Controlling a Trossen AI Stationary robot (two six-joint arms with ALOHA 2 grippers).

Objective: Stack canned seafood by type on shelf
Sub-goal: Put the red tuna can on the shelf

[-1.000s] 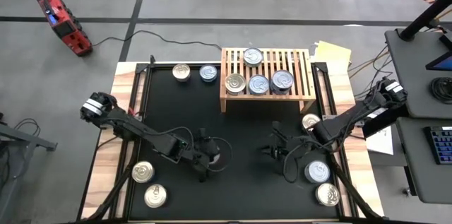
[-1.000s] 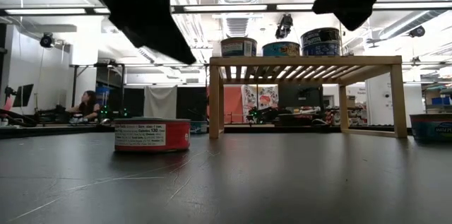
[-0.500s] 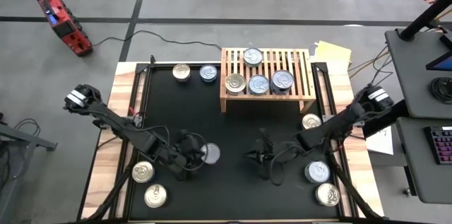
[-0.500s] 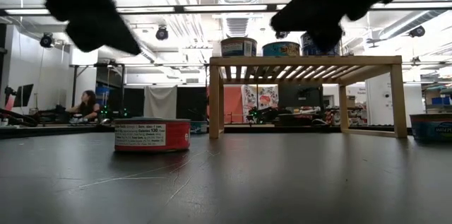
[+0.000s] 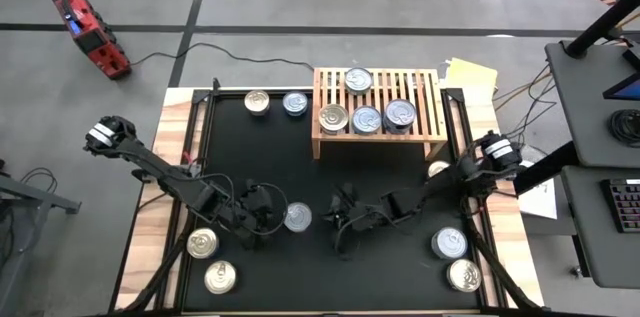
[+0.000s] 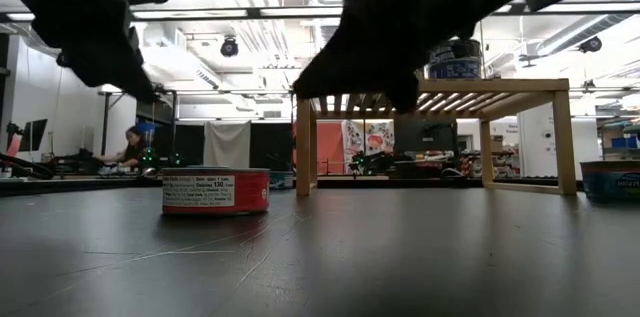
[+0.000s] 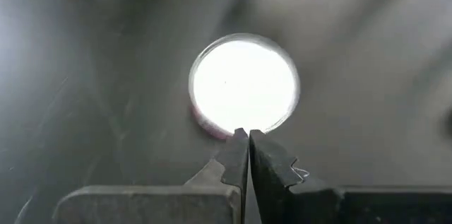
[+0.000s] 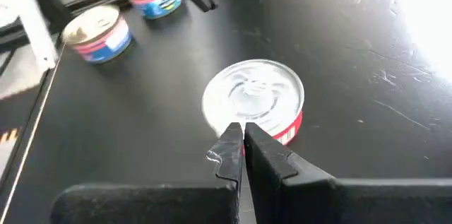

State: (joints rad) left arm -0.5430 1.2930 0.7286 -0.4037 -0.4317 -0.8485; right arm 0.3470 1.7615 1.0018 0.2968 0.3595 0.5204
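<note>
A red-labelled can of seafood (image 5: 297, 217) stands flat on the black mat (image 5: 300, 157), also seen at can (image 6: 215, 190), can (image 7: 244, 83) and can (image 8: 253, 104). My left gripper (image 5: 279, 216) is shut and hovers just left of the can; the left wrist view shows its tips (image 7: 248, 133). My right gripper (image 5: 330, 219) is also shut and hovers just right of the can, tips (image 8: 242, 126). In the low view both hang above the can's lid. The wooden shelf (image 5: 432, 107) at the far side carries several cans.
Loose cans stand on the mat: two at the far edge (image 5: 257, 103) (image 5: 294, 104), two near left (image 5: 202, 244) (image 5: 220, 277), two near right (image 5: 449, 244) (image 5: 464, 275), and one (image 5: 440, 169) half under the right arm. Bare mat lies between the can and the shelf.
My left gripper has drawn back toward the table's left edge, uncovering the red-labelled can, and has rolled somewhat. My right gripper has come toward the left and lower, up to the can's right side. Both stay shut. The can has not moved.
</note>
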